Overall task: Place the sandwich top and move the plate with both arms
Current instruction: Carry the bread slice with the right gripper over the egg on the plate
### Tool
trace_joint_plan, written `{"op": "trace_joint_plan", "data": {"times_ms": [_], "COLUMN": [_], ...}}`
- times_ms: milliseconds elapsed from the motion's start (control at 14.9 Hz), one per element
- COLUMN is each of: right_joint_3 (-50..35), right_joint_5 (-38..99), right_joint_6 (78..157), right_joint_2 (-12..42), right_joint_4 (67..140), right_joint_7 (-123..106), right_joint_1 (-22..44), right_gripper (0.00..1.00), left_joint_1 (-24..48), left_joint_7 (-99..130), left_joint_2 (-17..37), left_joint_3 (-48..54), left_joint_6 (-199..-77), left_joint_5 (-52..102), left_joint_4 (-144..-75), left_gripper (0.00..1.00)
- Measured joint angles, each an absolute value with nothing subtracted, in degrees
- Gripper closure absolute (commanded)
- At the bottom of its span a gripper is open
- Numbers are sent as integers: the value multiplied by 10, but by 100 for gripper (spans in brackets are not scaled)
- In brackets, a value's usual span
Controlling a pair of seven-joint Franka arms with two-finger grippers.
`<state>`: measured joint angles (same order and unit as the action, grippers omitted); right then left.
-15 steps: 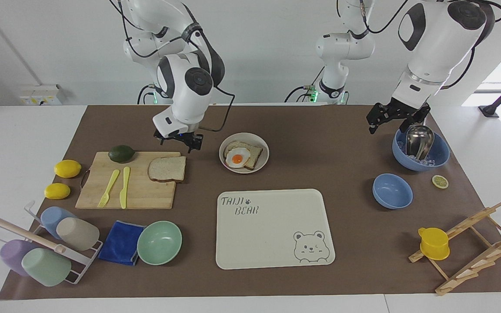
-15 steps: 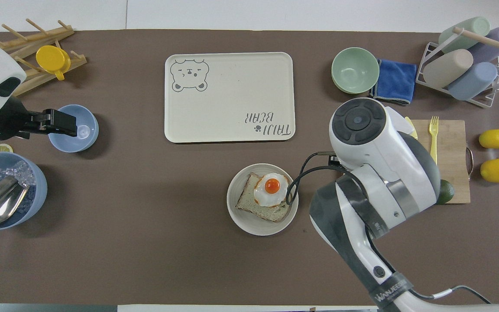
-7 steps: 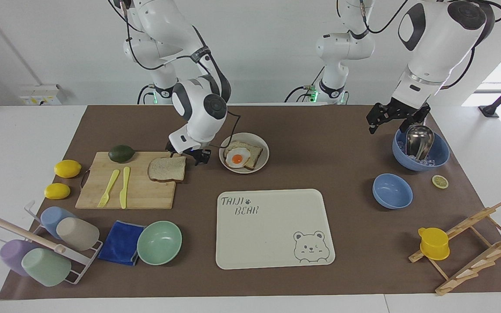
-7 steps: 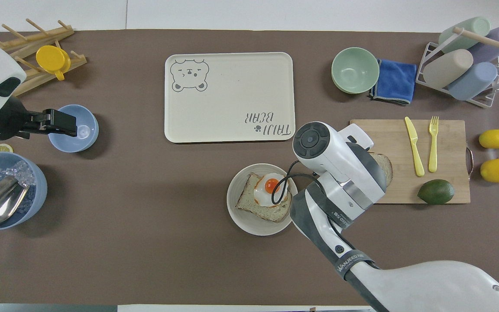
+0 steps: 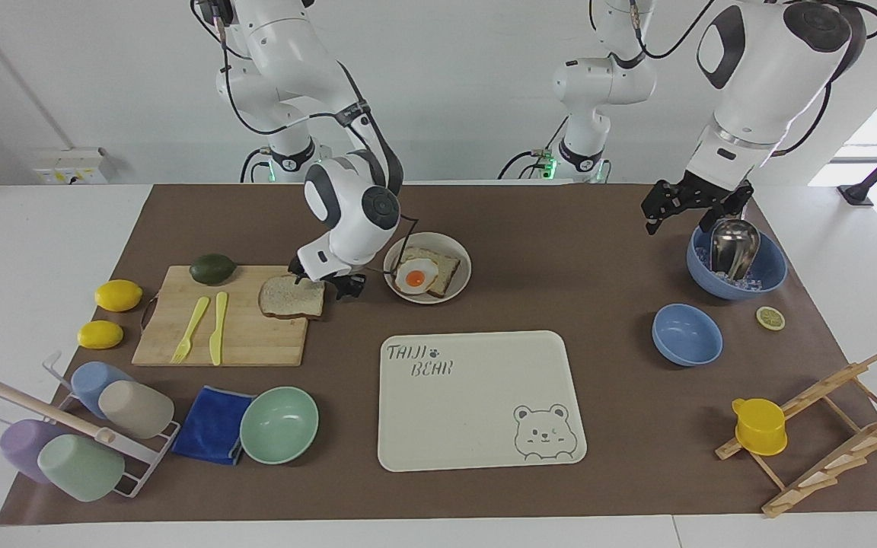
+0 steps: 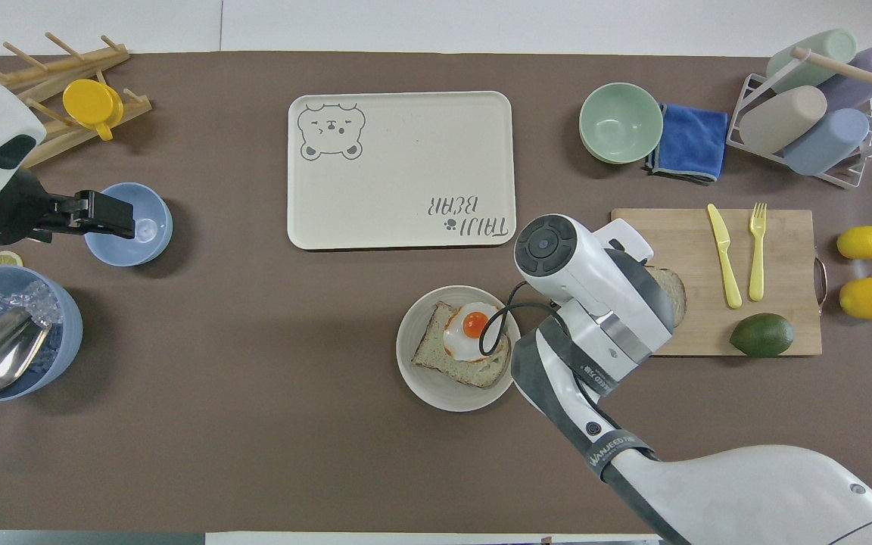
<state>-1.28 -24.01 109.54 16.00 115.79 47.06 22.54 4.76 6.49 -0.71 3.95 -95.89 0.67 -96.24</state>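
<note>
The sandwich top (image 5: 291,297) lies flat on the wooden cutting board (image 5: 248,339); in the overhead view only its edge (image 6: 677,286) shows past the right arm. The plate (image 5: 463,262) stands beside the board toward the left arm's end and holds a toast slice with a fried egg (image 5: 416,276); it also shows in the overhead view (image 6: 425,387). My right gripper (image 5: 324,281) is open and low over the sandwich top's edge nearest the plate. My left gripper (image 5: 684,213) is open and waits in the air over the blue bowls.
A cream bear tray (image 5: 476,396) lies farther from the robots than the plate. An avocado (image 5: 212,269), a yellow knife and a fork lie on the board. A mint bowl (image 5: 279,425), a blue ice bowl with scoop (image 5: 775,275) and a small blue bowl (image 5: 686,333) stand around.
My right gripper came down from over the board's near edge toward the plate's side and now sits low at the sandwich top's edge. The left arm has not moved.
</note>
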Motion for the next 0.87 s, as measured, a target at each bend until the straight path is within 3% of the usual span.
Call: {"op": "trace_joint_plan", "data": {"times_ms": [268,335,469,603,871], "right_joint_3": [-13,-12,-13,-14,-17], "right_joint_5": [-240,-240,-240,-240,-241], "right_joint_6": [1099,1102,1103,1103,1049], "right_joint_2": [160,160,160,159,155], "right_joint_4": [1168,1171,1175,1173,1135], "right_joint_7": [464,464,464,464,463], "right_joint_1": [212,210,210,211,235], "right_gripper": [25,36,72,100,100], "left_joint_1": [48,48,48,48,48], "left_joint_7": [65,65,65,65,65], "left_joint_2": [-7,-7,-7,-7,-7], "left_joint_3": [40,40,40,40,40], "left_joint_6": [-959,-959,-959,-959,-959], "left_joint_5": [7,7,7,7,7], "left_joint_4": [-963,-963,-963,-963,-963], "left_gripper": [0,0,0,0,0]}}
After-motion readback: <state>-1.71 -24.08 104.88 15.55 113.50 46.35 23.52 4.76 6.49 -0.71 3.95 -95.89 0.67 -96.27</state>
